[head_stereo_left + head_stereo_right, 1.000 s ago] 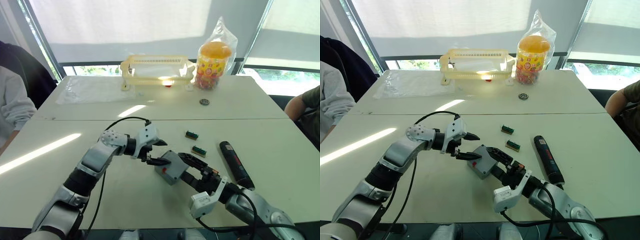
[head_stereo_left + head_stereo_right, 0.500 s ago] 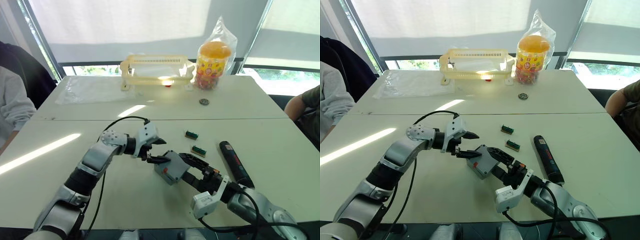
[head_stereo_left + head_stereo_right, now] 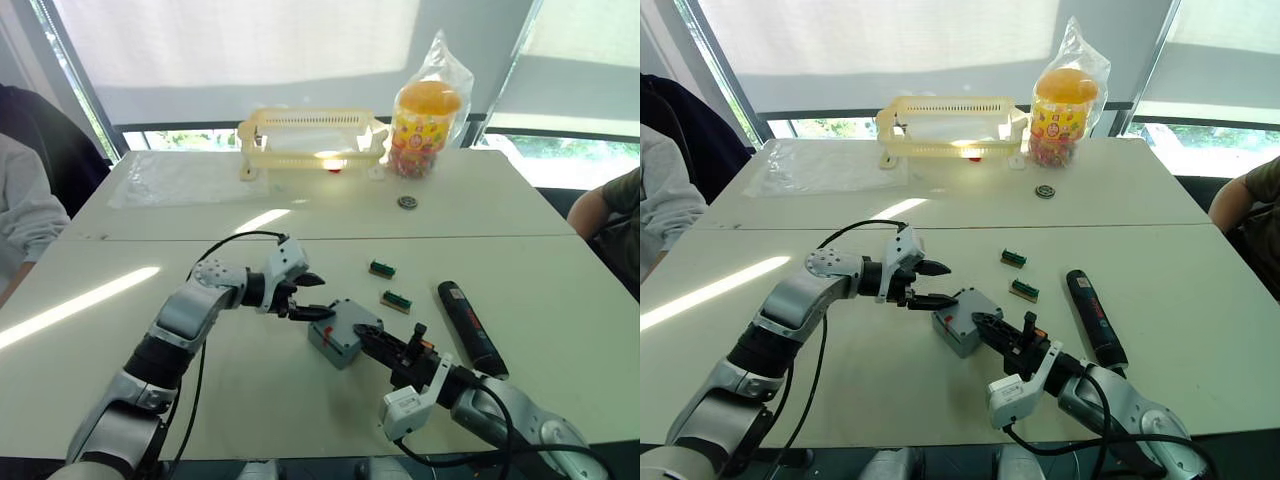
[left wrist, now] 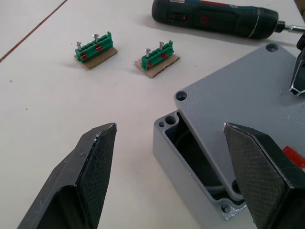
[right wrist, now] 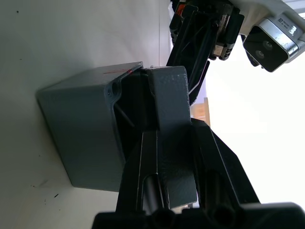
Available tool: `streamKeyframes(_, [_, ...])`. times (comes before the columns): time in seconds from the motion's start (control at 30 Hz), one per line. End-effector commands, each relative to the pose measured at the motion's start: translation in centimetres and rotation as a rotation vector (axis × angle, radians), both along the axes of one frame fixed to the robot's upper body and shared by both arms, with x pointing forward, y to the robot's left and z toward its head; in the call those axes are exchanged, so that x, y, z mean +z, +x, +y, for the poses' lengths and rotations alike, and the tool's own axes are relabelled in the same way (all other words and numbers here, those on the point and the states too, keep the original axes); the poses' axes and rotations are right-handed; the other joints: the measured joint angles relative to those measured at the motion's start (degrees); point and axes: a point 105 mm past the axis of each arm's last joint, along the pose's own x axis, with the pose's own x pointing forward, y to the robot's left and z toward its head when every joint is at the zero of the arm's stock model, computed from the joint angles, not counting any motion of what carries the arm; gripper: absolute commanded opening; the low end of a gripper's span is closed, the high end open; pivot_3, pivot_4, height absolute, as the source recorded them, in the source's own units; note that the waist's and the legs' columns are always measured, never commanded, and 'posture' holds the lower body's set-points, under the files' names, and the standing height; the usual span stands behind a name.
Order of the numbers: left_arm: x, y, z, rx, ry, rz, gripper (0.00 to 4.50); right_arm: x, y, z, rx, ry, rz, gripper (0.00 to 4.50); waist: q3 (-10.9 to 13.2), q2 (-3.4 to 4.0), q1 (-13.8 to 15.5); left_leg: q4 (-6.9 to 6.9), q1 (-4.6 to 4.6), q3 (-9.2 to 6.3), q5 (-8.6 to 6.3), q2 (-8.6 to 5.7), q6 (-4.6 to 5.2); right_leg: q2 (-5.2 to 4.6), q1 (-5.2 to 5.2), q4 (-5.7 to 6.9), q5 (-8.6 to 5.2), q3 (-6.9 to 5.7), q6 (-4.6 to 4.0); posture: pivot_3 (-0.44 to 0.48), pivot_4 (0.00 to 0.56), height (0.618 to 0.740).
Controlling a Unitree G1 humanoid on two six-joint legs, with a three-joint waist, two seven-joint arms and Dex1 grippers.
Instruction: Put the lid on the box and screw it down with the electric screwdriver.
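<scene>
The grey-blue box (image 3: 328, 348) stands at the table's middle front, a red mark on its near side. The lid (image 4: 248, 90) lies on top of it, shifted so that one corner of the box (image 4: 190, 162) stays uncovered. My right gripper (image 3: 366, 336) reaches in from the right and is shut on the lid's edge (image 5: 171, 109). Just left of the box, my left gripper (image 3: 306, 298) stands open, its fingers (image 4: 95, 167) wide apart on either side of the uncovered corner. The black electric screwdriver (image 3: 470, 328) lies on the table to the right of the box.
Two small green terminal blocks (image 3: 383, 268) (image 3: 397, 300) lie behind the box. At the far side stand a yellow basket (image 3: 310, 140), a bagged candy jar (image 3: 428, 118) and a small round disc (image 3: 408, 203). People sit at the left and right table edges.
My right gripper's fingers have closed from wide open onto the lid. The left gripper has drifted slightly back from the box, still open.
</scene>
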Motion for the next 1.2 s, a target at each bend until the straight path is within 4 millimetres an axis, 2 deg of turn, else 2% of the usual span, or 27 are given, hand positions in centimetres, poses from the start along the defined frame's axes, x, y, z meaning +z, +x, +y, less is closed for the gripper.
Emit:
streamKeyframes(0.03, [3.1,0.8,0.3,0.041,-0.111,-0.006,3.68,2.8,0.7,0.7,0.026,0.064,-0.105,0.16,0.18,0.02,-0.09,0.00,-0.01,0.00,0.00,0.00,0.00,0.00,-0.01,0.00,0.00,0.00,0.00,0.000,0.150,0.740])
streamKeyframes(0.17, [4.4,1.6,0.8,0.084,-0.166,0.008,3.68,3.3,1.2,1.0,0.039,0.071,-0.124,0.16,0.32,0.03,-0.03,0.00,-0.08,-0.03,0.00,0.00,0.00,0.00,-0.07,0.01,0.01,-0.03,0.02,0.000,0.150,0.740])
streamKeyframes(0.33, [3.9,1.8,1.0,0.092,-0.150,0.009,3.68,2.3,1.1,1.3,0.061,0.061,-0.089,0.16,0.35,0.03,-0.01,-0.05,-0.11,-0.02,0.00,-0.01,0.00,0.00,-0.08,-0.05,0.00,-0.03,0.08,0.000,0.150,0.740])
streamKeyframes(0.5, [3.7,1.2,-0.1,0.036,-0.150,0.010,3.68,1.6,0.8,1.2,0.065,0.048,-0.063,0.16,0.37,0.04,-0.01,-0.05,-0.12,-0.01,0.00,-0.01,0.00,0.00,-0.08,-0.05,-0.01,-0.03,0.07,0.000,0.150,0.740])
streamKeyframes(0.73, [2.8,-0.8,-1.9,-0.115,-0.135,0.058,3.68,1.0,0.7,1.0,0.057,0.034,-0.035,0.16,0.37,0.04,-0.04,-0.05,-0.12,-0.01,0.00,-0.01,0.00,0.00,-0.09,-0.05,-0.01,-0.02,0.07,0.000,0.150,0.740])
streamKeyframes(0.97, [2.6,-1.8,-2.2,-0.176,-0.127,0.070,3.68,0.7,0.6,0.7,0.049,0.029,-0.016,0.16,0.38,0.05,-0.03,-0.05,-0.12,0.00,0.00,-0.01,0.00,0.00,-0.10,-0.04,-0.01,-0.01,0.06,0.000,0.150,0.740])
streamKeyframes(1.13, [1.4,-1.9,-1.8,-0.175,-0.071,0.049,3.68,0.5,0.5,0.6,0.048,0.034,-0.008,0.16,0.38,0.05,-0.03,-0.05,-0.11,0.00,0.00,-0.01,0.00,0.00,-0.09,-0.05,-0.01,-0.01,0.06,0.000,0.150,0.740])
streamKeyframes(1.2, [0.8,-1.8,-1.7,-0.172,-0.042,0.018,3.68,0.5,0.6,0.6,0.046,0.036,-0.008,1.23,0.38,0.05,0.00,-0.05,-0.11,-0.01,0.00,-0.01,0.00,0.00,-0.09,-0.04,-0.01,-0.02,0.05,0.000,0.150,0.740])
